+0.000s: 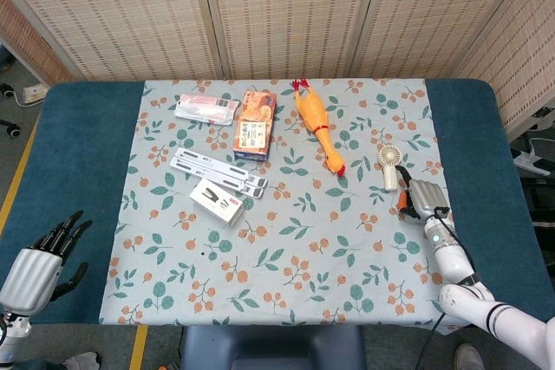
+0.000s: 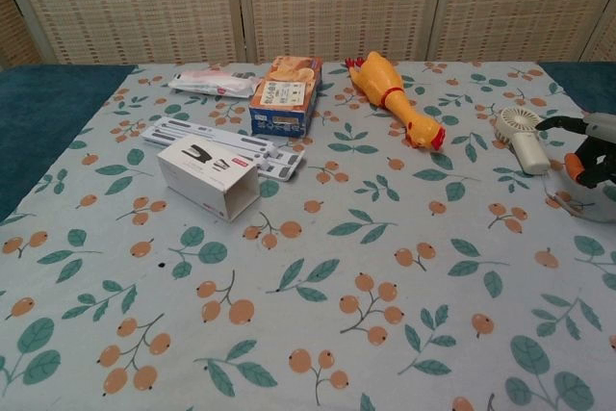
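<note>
Woven screens back my blue desk [image 1: 78, 153], its floral cloth [image 1: 286, 240] broad and bare along the near half. Off the desk's left near corner my left robot hand [image 1: 39, 262] hangs with fingers spread, holding nothing. Boxes cluster left of centre: a white stapler box [image 1: 217, 203], then a printed food box [image 1: 316, 123]. Near the cloth's right edge my right robot hand [image 1: 421, 199] sits just beside the small white fan [image 1: 390, 165], fingers curled; whether it grips anything I cannot tell.
</note>
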`<action>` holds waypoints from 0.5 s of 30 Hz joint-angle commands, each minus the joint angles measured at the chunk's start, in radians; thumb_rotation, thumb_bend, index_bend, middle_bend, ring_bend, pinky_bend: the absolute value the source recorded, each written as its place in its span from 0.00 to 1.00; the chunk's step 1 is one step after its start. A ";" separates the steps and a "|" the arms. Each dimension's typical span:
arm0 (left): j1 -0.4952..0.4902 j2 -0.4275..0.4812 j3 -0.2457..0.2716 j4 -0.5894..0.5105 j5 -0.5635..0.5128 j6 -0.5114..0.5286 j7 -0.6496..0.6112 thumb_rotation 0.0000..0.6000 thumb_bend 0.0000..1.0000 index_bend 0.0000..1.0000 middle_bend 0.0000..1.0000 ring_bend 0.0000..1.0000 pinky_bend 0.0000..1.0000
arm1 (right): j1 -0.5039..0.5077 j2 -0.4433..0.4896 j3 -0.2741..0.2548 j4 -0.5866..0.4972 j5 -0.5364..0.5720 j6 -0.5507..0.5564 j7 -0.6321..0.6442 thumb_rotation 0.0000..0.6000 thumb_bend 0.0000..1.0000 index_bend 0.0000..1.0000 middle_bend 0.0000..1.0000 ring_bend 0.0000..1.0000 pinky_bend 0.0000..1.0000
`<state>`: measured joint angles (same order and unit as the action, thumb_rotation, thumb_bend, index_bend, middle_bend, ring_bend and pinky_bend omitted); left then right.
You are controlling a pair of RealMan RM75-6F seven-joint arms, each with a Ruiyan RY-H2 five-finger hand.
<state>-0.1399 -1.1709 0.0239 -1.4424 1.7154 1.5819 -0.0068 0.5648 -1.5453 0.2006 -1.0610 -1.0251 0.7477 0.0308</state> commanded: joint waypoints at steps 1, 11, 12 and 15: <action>-0.001 -0.002 0.000 0.002 0.000 -0.003 0.001 1.00 0.38 0.11 0.03 0.16 0.43 | 0.000 -0.002 0.000 0.004 -0.004 -0.002 0.004 1.00 0.70 0.05 0.77 0.57 0.73; 0.001 0.001 0.001 -0.001 0.001 0.001 0.001 1.00 0.38 0.12 0.03 0.15 0.43 | 0.003 -0.010 0.001 0.018 -0.013 -0.009 0.013 1.00 0.70 0.05 0.77 0.57 0.73; 0.001 0.001 0.001 -0.001 0.002 0.001 0.001 1.00 0.38 0.12 0.03 0.15 0.43 | 0.004 -0.010 0.001 0.019 -0.014 -0.010 0.013 1.00 0.70 0.05 0.77 0.57 0.73; 0.001 0.001 0.001 -0.001 0.002 0.001 0.001 1.00 0.38 0.12 0.03 0.15 0.43 | 0.005 -0.012 0.002 0.021 -0.014 -0.012 0.015 1.00 0.70 0.05 0.77 0.57 0.73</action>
<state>-0.1389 -1.1698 0.0248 -1.4435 1.7168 1.5831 -0.0056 0.5695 -1.5573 0.2024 -1.0397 -1.0392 0.7361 0.0453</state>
